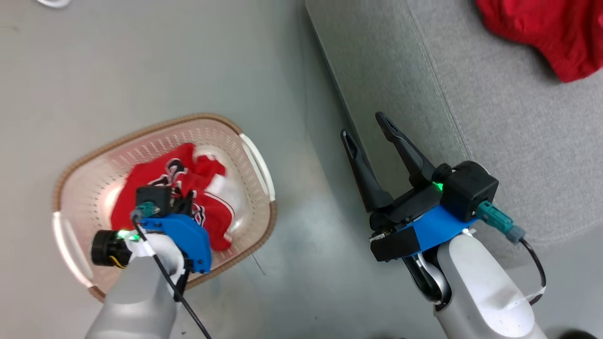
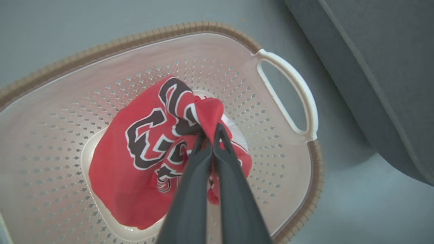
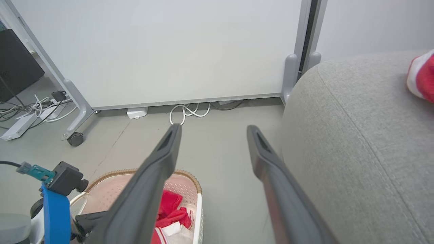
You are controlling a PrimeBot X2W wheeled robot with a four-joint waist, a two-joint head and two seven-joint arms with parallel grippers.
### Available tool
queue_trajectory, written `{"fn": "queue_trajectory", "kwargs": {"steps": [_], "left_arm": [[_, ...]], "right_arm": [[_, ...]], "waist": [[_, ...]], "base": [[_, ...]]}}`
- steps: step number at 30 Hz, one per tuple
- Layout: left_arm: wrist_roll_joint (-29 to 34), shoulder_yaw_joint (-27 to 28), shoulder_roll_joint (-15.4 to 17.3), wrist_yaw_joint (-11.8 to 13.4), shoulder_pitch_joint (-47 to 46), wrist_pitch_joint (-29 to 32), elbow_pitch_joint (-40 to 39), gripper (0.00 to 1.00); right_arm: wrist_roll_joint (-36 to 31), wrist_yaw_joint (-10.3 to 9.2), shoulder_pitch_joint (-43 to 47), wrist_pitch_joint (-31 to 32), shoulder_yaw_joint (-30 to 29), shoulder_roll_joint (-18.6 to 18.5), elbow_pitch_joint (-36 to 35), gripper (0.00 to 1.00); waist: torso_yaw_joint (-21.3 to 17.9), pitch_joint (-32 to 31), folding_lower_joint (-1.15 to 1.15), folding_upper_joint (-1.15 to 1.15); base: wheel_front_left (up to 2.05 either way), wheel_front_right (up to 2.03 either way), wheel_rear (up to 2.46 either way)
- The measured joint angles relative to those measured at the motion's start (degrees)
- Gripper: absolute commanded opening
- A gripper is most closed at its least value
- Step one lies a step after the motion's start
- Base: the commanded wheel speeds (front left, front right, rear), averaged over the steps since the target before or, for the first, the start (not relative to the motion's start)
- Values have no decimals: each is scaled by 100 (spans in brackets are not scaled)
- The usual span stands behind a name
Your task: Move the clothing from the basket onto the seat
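With my left gripper clamped on a fold of the jersey in the basket and my right gripper spread empty beside the seat, I judge lifting it clear comes next

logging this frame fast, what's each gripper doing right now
Left gripper: closed on the jersey, in the basket.
Right gripper: open, empty, beside the sofa.
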Motion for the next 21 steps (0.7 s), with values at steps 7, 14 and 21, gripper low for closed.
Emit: {"fn": "queue_trajectory", "kwargs": {"steps": [7, 14, 21], "left_arm": [[-100, -154, -172, -89, 141, -110, 27, 0], [-258, -420, -260, -115, 405, -164, -119, 0], [-875, -1199, -287, -132, 739, -159, -793, 0]], "right_arm": [[-200, 0, 155, 0, -76, 0, 211, 100], [-293, 0, 365, 0, -116, 0, 423, 100], [-363, 0, 647, 23, -165, 1, 608, 100]], "waist": [[295, -596, 0, 0], [572, -1218, -1, 0], [823, -1803, -1, 0]], "base": [[0, 0, 0], [0, 0, 0], [0, 0, 0]]}}
